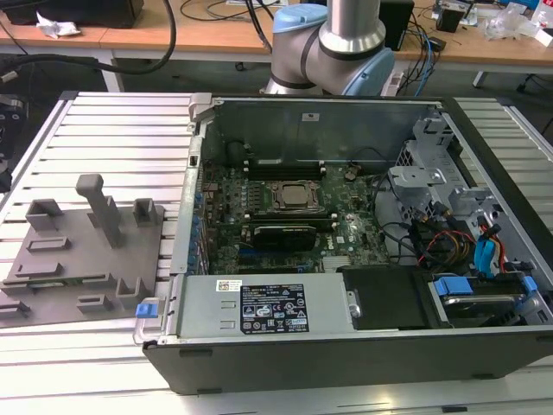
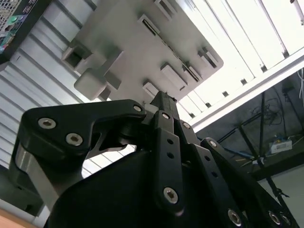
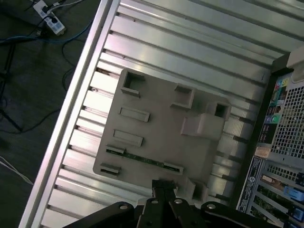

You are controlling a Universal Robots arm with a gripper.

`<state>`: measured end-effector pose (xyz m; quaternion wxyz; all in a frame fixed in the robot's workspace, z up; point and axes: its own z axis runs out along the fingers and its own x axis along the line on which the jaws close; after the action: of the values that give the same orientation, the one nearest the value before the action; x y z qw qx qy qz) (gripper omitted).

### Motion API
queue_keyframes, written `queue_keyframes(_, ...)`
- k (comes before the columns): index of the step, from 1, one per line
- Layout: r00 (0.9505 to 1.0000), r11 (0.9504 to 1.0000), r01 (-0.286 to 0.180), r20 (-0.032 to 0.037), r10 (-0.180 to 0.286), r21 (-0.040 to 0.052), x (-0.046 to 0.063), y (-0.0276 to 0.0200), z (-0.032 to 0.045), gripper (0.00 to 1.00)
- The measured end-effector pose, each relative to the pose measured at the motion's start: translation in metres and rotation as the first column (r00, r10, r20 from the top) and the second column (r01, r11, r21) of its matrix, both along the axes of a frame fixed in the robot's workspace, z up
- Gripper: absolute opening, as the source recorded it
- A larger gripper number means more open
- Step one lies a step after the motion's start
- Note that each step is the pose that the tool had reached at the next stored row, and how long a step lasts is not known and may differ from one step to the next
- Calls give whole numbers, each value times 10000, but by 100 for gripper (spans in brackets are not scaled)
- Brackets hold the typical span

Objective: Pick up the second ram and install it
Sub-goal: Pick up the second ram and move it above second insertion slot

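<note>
The second ram (image 3: pixel 144 159), a thin green stick, lies in a long slot of the grey fixture plate (image 3: pixel 156 128). My gripper (image 3: pixel 164 184) hangs well above the plate, and in the first wrist view its tips line up just beside the ram's slot. Both black fingers (image 2: pixel 161 102) are pressed together with nothing between them, so the gripper is shut. In the exterior view the fixture plate (image 1: pixel 82 251) rests on the slatted table at the exterior view's left of the open computer case (image 1: pixel 346 225). The motherboard's black memory sockets (image 1: pixel 283 167) run beside the processor socket.
Upright blocks (image 1: pixel 97 207) rise from the fixture plate. The slatted aluminium table (image 1: pixel 112 130) ends at a rail, with floor cables (image 3: pixel 42 28) beyond. Drive cages and coloured cables (image 1: pixel 467 233) crowd the case's right side. The arm's base (image 1: pixel 328 43) stands behind the case.
</note>
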<state>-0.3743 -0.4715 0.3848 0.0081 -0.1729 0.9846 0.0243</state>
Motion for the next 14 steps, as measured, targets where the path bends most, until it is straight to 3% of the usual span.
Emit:
queue_keyframes(6,9974,9974,-721,0,721,0,0,0,0,11)
queue_keyframes(9,9914,9914,-1310,0,1310,-1,0,0,0,11)
queue_keyframes(12,9869,9869,-1610,0,1610,0,0,0,0,11)
queue_keyframes(14,9801,9801,-1986,0,1986,0,0,0,0,11)
